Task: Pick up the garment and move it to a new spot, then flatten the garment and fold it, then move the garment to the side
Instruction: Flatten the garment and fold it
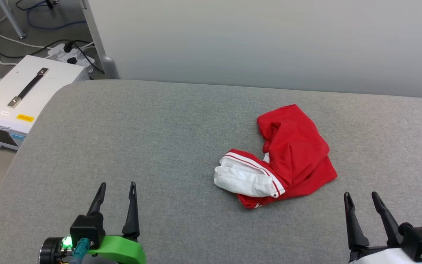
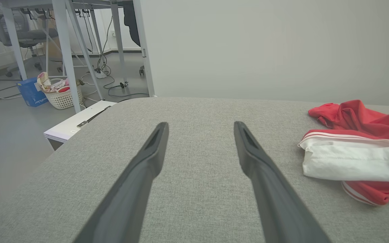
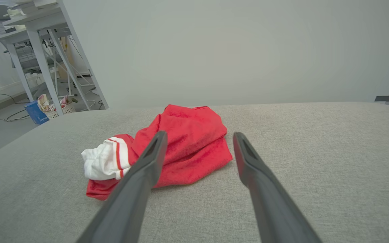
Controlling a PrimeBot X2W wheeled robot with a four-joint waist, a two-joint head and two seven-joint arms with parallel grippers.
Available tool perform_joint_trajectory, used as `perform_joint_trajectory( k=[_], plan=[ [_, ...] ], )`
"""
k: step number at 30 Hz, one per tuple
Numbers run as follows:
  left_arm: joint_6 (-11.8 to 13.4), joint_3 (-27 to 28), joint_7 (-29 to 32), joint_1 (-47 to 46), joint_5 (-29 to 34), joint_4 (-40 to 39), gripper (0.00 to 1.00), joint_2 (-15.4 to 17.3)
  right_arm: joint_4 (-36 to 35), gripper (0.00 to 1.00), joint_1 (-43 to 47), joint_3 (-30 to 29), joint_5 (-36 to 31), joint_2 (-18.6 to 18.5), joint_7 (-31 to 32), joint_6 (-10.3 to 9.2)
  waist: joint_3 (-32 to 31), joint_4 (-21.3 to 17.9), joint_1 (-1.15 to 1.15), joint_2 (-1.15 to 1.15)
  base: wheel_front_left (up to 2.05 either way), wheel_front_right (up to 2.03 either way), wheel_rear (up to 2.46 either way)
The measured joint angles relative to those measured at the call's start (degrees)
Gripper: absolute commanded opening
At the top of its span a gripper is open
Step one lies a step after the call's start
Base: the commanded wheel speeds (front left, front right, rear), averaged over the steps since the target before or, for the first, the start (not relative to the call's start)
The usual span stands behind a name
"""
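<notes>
The garment (image 1: pixel 291 154), red with a white sleeve and red-and-white striped trim, lies crumpled on the grey padded table (image 1: pixel 159 139), right of centre. My left gripper (image 1: pixel 117 187) stands open near the front edge, well to the left of the garment, nothing between its fingers. My right gripper (image 1: pixel 361 196) is open at the lower right, just in front of the garment's right edge and apart from it. The left wrist view has the garment (image 2: pixel 360 148) at its right side, with my left gripper (image 2: pixel 201 126) over bare table. Beyond my right gripper (image 3: pixel 198 135) lies the garment (image 3: pixel 181 148).
A white equipment case (image 1: pixel 20 99) with a black handle stands on the floor off the table's left edge, with a power strip (image 1: pixel 70 53) and cables behind it. A pale wall (image 1: pixel 269 40) runs behind the table. Desk legs, a laundry basket (image 2: pixel 61 94) and a blue box (image 2: pixel 30 91) stand further left.
</notes>
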Motion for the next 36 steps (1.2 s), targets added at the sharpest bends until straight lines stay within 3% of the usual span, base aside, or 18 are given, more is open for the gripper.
perform_joint_trajectory(
  k=[4,9,13,17,19,27,33,36],
  plan=[
    [-0.49,0.65,0.00,0.00,0.46,-0.03,1.00,-0.41,-2.05,1.00,-1.48,-1.13,-0.91,-0.88,0.00,0.00,0.52,-0.10,0.00,0.00,0.00,0.00,0.00],
    [-0.87,1.13,0.00,-0.31,0.94,-0.16,1.00,-0.91,-5.64,1.00,-10.34,-2.57,-1.47,-6.27,-0.01,0.00,2.17,-0.19,0.00,0.00,0.00,0.00,0.00],
    [-1.07,1.36,0.00,-1.76,1.08,-0.43,1.00,-1.38,-5.38,1.00,-19.93,-0.49,-0.77,-13.57,-0.01,0.00,4.18,-0.19,0.00,0.00,0.00,0.00,0.00],
    [-1.34,1.45,0.00,-3.71,1.40,-0.89,1.00,-1.82,2.22,1.00,-29.00,7.12,4.90,-22.07,1.00,0.00,6.44,-0.09,0.00,0.00,0.00,0.00,0.00],
    [-1.49,1.49,0.00,-4.42,1.41,-1.09,1.00,-1.91,5.42,1.00,-32.99,11.96,8.98,-25.30,5.58,0.00,7.50,-0.01,0.00,0.00,0.00,0.00,0.00],
    [-1.52,1.35,0.00,-7.31,1.46,-2.19,1.00,-2.32,11.01,1.00,-45.23,28.53,28.82,-36.48,33.89,0.02,11.97,0.68,0.00,0.00,0.00,0.00,0.00],
    [-1.49,0.58,0.00,-10.56,1.13,-3.35,1.00,-2.53,16.50,1.00,-51.09,34.62,39.57,-37.86,52.41,0.00,16.80,2.11,0.00,0.00,0.00,0.00,0.00],
    [-1.18,-0.18,0.00,-11.67,0.45,-3.49,1.00,-2.57,19.42,1.00,-53.25,35.74,39.66,-36.72,53.64,0.00,18.68,2.75,0.00,0.00,0.00,0.00,0.00]
  ],
)
